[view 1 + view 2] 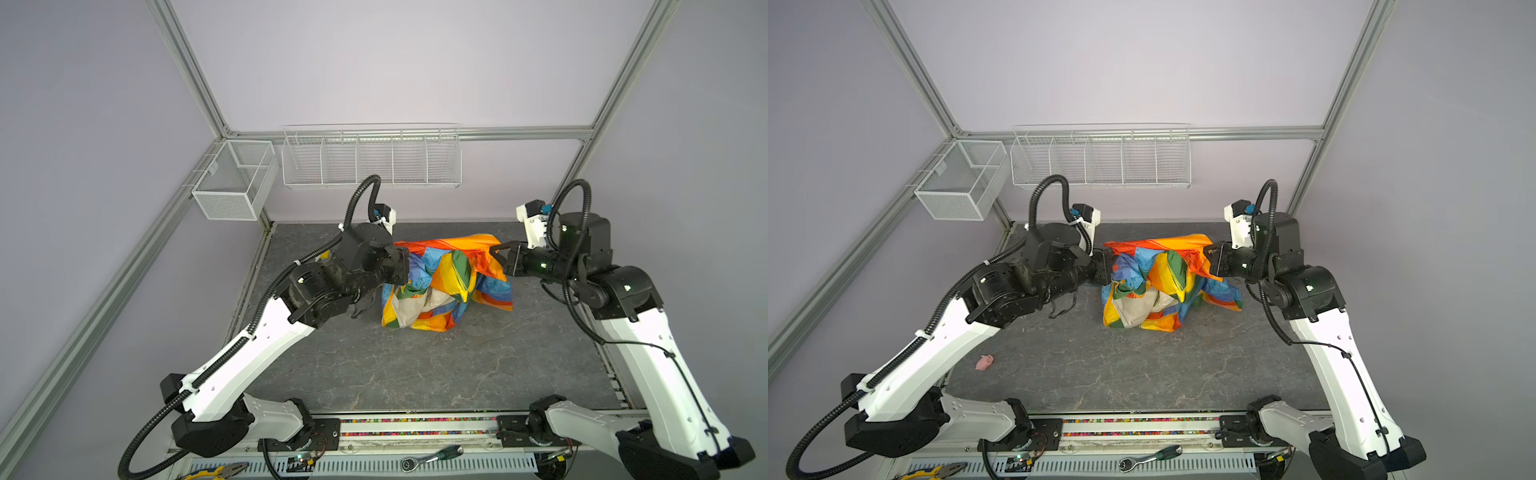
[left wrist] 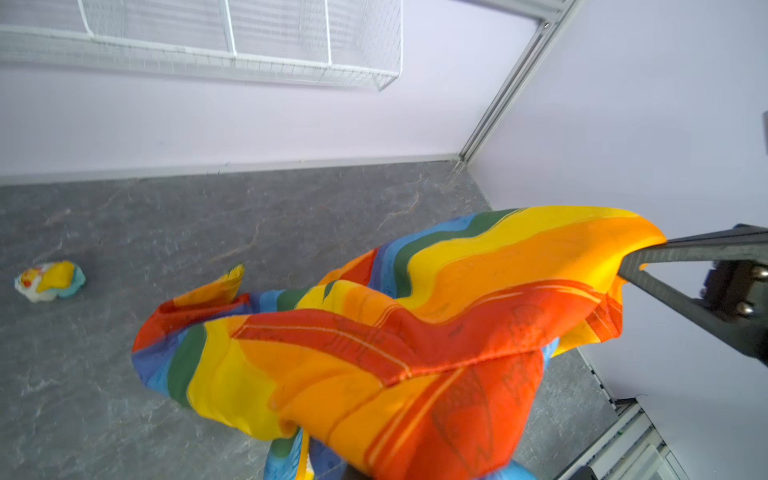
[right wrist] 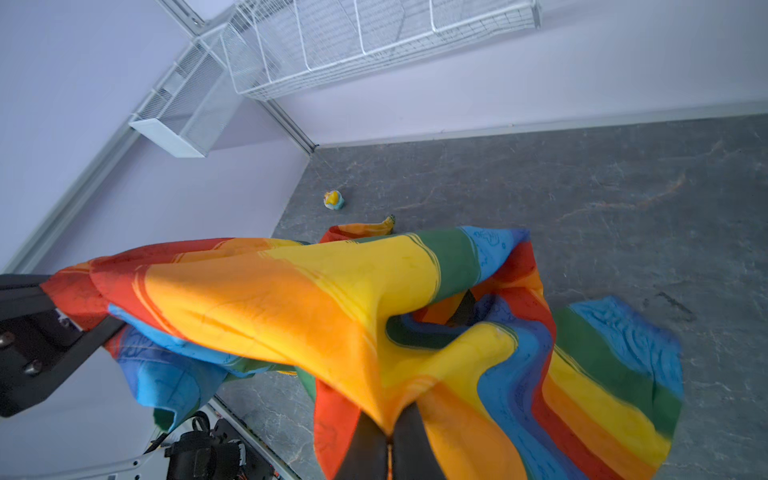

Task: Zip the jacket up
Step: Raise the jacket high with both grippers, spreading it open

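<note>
1. I read the left gripper as clamped shut on the red edge of the jacket.
2. The jacket hangs bunched between the 2 grippers at mid-table, and its lower folds hang above the surface.
3. The right gripper is pinched shut on an orange fold.
4. Progress, in my judgement: nothing is zipped. I cannot find the zipper in any view, so spreading the jacket, locating both front edges and closing them all remain.
5. Surface: a grey marbled table, with 1 small pink toy at its left.
6. Room: lilac walls, a mesh bin and a wire rack.
</note>
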{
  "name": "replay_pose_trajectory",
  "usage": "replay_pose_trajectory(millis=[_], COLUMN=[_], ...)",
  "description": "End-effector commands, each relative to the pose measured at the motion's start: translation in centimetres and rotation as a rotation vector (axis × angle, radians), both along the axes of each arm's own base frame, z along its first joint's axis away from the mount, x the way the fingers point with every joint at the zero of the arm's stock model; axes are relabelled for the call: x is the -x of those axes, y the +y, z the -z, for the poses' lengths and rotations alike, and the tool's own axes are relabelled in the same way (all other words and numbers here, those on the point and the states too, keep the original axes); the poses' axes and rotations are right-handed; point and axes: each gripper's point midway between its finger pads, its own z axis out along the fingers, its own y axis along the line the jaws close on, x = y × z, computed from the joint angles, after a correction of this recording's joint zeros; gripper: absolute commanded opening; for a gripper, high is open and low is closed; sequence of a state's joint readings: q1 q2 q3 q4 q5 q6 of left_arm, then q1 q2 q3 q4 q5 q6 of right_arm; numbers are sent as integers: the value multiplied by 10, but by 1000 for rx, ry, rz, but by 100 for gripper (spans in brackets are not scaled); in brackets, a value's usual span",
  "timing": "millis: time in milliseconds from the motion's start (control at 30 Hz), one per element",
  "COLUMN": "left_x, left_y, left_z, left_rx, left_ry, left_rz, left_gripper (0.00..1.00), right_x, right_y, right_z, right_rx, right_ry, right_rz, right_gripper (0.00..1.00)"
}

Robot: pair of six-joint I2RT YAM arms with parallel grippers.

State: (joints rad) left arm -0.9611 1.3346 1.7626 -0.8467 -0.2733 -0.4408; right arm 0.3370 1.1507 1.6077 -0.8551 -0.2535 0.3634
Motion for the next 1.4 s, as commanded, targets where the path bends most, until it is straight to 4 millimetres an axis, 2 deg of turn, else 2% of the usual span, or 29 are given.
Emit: replay_pose_trajectory(millis=[0, 233, 467, 733, 933, 1167, 1267, 1367], left_x=[2, 19, 42, 75, 87, 88, 75, 52], left_y=[15, 17, 30, 43, 46, 45, 41, 31], left_z=[-50, -114, -155, -185, -192, -184, -174, -153], left_rx=[19, 131, 250, 378, 423, 425, 388, 313], left_ry=[-129, -280, -371, -441, -437, -410, -391, -350], left_rz=[9, 94, 148, 246, 294, 299, 250, 181], left_gripper=[0, 0, 0, 0, 0, 0, 0, 0], right_x=[-5, 8, 40, 70, 84, 100, 93, 64], right_y=[-4, 7, 17, 23, 20, 21, 23, 30], right_z=[-34, -98, -149, -173, -180, -188, -185, -161], right_rx=[-18, -126, -231, -308, -321, -347, -351, -335], right_ry=[-102, -256, -395, -450, -475, -493, -477, -382], right_rz=[2, -81, -199, -302, -313, -359, -355, -326], right_gripper=[6, 6, 6, 6, 7, 7, 7, 6])
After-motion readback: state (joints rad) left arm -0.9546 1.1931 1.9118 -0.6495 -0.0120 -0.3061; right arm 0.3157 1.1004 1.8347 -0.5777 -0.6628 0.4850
